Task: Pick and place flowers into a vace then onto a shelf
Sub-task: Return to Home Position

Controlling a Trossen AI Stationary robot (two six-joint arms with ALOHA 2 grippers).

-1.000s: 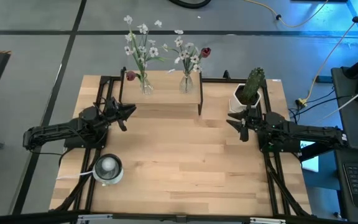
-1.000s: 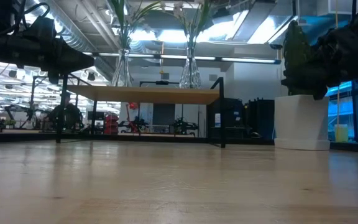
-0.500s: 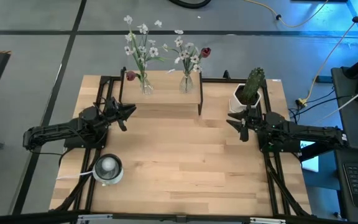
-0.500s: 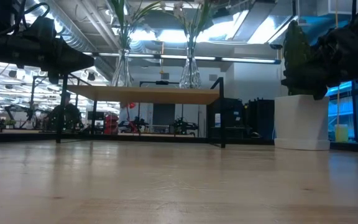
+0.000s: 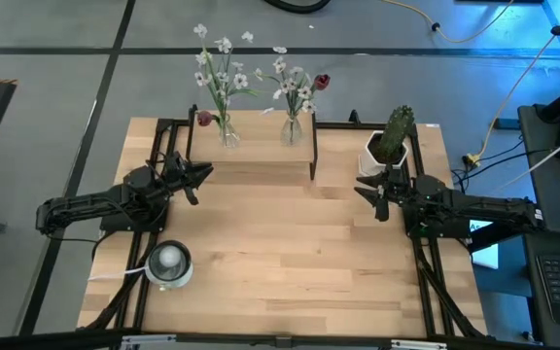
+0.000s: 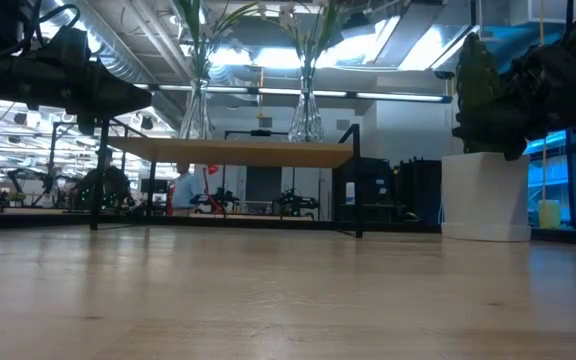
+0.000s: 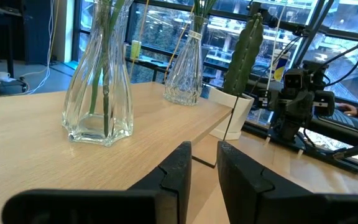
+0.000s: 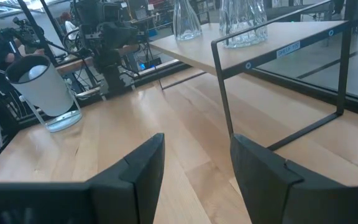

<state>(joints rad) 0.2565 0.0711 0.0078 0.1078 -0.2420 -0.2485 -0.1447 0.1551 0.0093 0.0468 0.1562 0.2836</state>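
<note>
Task is judged approx. done: two vases (image 5: 227,131) w/ flowers (image 5: 224,76) are seen standing on shelf (image 5: 256,148). Left gripper (image 5: 200,183) & right gripper (image 5: 367,201) are held clear of shelf, fingers parted, nothing gripped. Only arm parking is judged left.

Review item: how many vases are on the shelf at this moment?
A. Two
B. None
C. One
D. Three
A: in the high view the shelf bears a left vase and a right vase, each holding flowers.
</note>
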